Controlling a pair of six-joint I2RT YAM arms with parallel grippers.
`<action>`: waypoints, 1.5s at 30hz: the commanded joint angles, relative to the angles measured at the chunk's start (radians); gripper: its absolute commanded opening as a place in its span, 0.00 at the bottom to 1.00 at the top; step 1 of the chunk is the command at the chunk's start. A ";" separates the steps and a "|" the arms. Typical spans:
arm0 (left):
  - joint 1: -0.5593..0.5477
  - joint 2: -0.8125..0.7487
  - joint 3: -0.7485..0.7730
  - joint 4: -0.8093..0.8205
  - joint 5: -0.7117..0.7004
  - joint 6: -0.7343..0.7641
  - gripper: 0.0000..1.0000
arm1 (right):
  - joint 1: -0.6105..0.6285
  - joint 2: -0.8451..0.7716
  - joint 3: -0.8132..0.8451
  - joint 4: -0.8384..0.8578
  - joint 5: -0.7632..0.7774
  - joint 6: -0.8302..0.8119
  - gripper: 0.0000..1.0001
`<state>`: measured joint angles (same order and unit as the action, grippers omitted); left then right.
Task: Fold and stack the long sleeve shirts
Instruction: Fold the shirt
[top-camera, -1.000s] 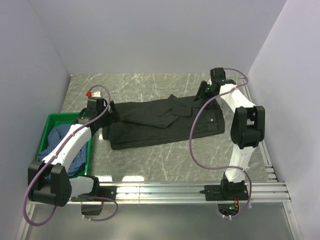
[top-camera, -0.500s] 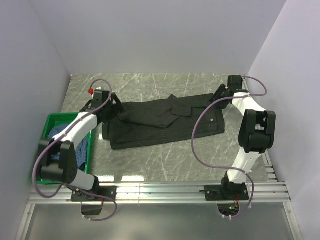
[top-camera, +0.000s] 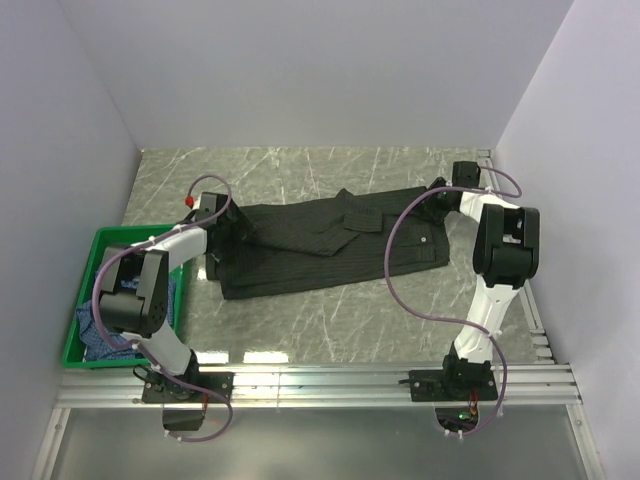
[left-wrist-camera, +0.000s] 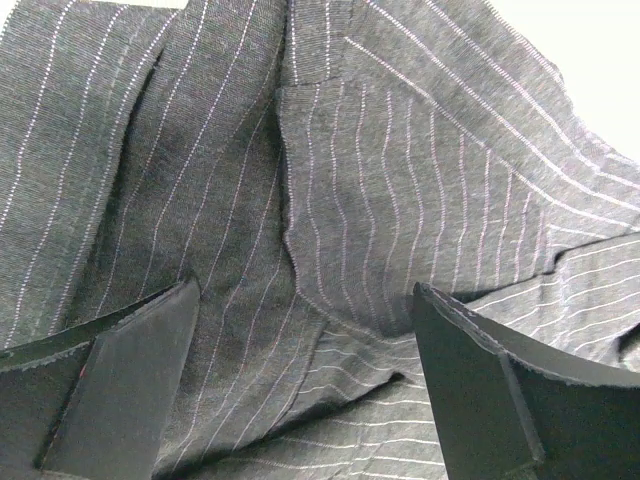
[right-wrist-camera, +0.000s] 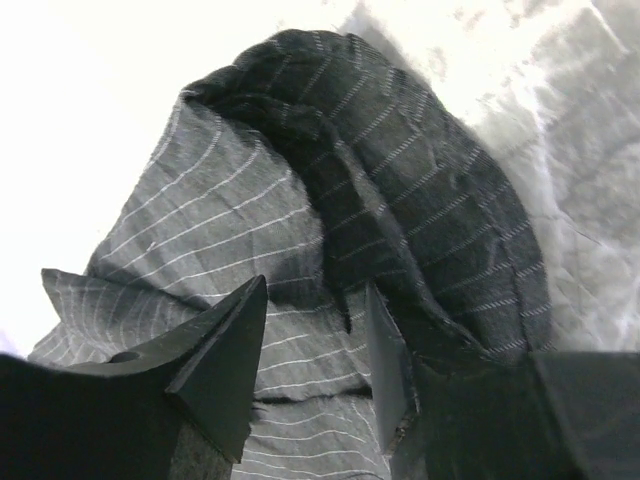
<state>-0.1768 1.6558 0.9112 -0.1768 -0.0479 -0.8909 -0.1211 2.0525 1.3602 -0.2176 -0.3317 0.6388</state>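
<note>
Early stage. Black shirt (top-camera: 330, 245) flat on surface (top-camera: 330, 310) at centre of frame, seemingly partly folded. Blue shirt (top-camera: 97, 330) bunched in crate (top-camera: 120, 233), lower left, unfolded. Left gripper (left-wrist-camera: 305, 290) wide open over black cloth, holding nothing. Right gripper (right-wrist-camera: 315, 300) half closed at raised fold, upper right; cannot tell if pinching. Nothing stacked.

Grey marbled table (top-camera: 300, 165), black pinstriped shirt (top-camera: 320, 245) spread flat, green crate (top-camera: 120, 233) at left
</note>
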 joint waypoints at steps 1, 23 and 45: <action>0.002 0.010 -0.038 0.051 0.020 -0.037 0.95 | 0.001 0.012 0.037 0.063 -0.030 0.015 0.48; 0.034 0.019 -0.094 -0.044 0.016 -0.059 0.95 | -0.072 0.083 0.175 -0.081 0.022 -0.168 0.05; 0.031 -0.340 0.075 -0.299 0.008 0.155 0.99 | 0.480 -0.223 0.046 -0.164 0.445 -0.564 0.58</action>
<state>-0.1497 1.3575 0.9775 -0.4259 -0.0250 -0.7959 0.3347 1.7973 1.3869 -0.3260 0.0120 0.1631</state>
